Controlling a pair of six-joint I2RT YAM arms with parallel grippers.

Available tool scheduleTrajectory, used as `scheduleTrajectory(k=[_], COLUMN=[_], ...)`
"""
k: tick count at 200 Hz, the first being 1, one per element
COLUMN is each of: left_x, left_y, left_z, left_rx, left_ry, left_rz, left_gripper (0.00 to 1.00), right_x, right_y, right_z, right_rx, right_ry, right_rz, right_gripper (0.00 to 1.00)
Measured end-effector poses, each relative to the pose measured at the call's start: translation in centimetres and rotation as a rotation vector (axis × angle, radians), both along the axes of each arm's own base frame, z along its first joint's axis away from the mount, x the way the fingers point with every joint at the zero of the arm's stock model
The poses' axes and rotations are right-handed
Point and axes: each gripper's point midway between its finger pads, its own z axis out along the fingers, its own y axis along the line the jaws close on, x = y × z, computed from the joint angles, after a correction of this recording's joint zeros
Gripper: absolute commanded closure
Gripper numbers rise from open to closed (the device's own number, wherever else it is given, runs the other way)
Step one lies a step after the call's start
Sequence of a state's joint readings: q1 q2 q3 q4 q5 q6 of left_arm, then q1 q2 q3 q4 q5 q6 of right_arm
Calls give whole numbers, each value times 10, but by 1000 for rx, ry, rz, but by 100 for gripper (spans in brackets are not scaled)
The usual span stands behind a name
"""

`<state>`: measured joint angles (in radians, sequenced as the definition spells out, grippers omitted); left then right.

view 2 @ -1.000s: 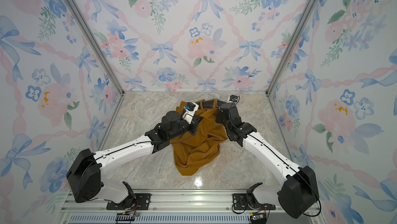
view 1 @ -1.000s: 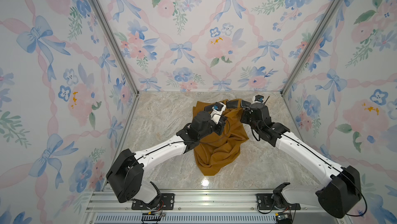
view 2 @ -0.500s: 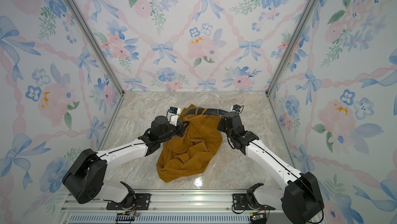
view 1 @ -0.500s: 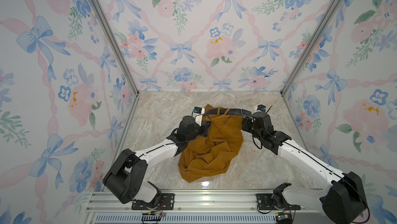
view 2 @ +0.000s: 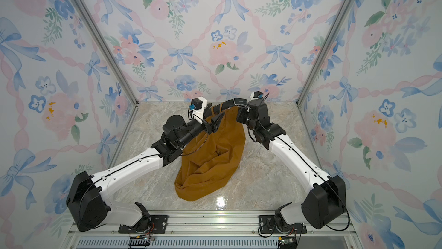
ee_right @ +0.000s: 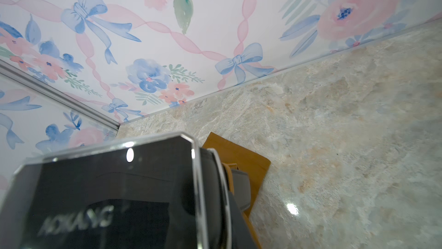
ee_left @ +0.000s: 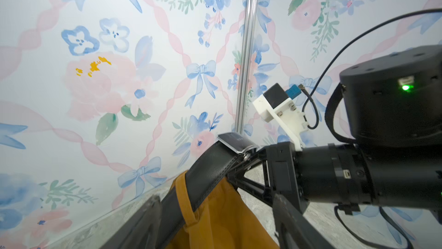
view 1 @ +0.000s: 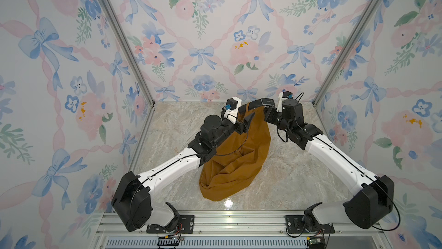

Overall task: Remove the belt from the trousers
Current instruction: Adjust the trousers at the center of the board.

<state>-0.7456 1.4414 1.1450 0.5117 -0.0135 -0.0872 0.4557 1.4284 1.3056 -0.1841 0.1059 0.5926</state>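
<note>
**Spotter:** What's nearest you?

**Me:** The trousers (view 1: pixel 235 161), heaped on the marble table (view 1: pixel 299 183) at the centre. Their near end is bunched on the surface, and the far end is lifted off it.

**Spotter:** And the left side?

**Me:** My left gripper (view 1: pixel 246 122) is at the raised waistband with its jaws spread, released. The strap runs between its fingers (ee_left: pixel 143 221) in the left wrist view; I can't tell if it touches them.

**Spotter:** Farther back?

**Me:** The belt (ee_left: pixel 205 178) arches through an ochre loop, over to the right. My right gripper (view 2: pixel 241 114) is clenched on it just by the buckle (ee_right: pixel 107 195), near the far wall.
</note>
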Motion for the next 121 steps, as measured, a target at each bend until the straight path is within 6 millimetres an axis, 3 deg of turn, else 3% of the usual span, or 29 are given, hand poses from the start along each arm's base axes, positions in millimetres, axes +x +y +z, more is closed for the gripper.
scheduleTrajectory(k=[19,45,70,121], left_x=[24,49,69,120], left_y=[-16,-31,-31,-22], left_z=[5,-21,-34,-28], left_rx=[7,61,89,19], left_ry=[-20,5,18,38], left_rz=[35,85,162,345], left_gripper=[22,22,22,21], right_x=[4,8,19,30], right_y=[11,16,12,16], right_z=[14,20,18,31], right_rx=[18,64,82,132], right_ry=[-21,-11,30,36], right_rz=[31,49,39,59], right_gripper=[100,100,100,100])
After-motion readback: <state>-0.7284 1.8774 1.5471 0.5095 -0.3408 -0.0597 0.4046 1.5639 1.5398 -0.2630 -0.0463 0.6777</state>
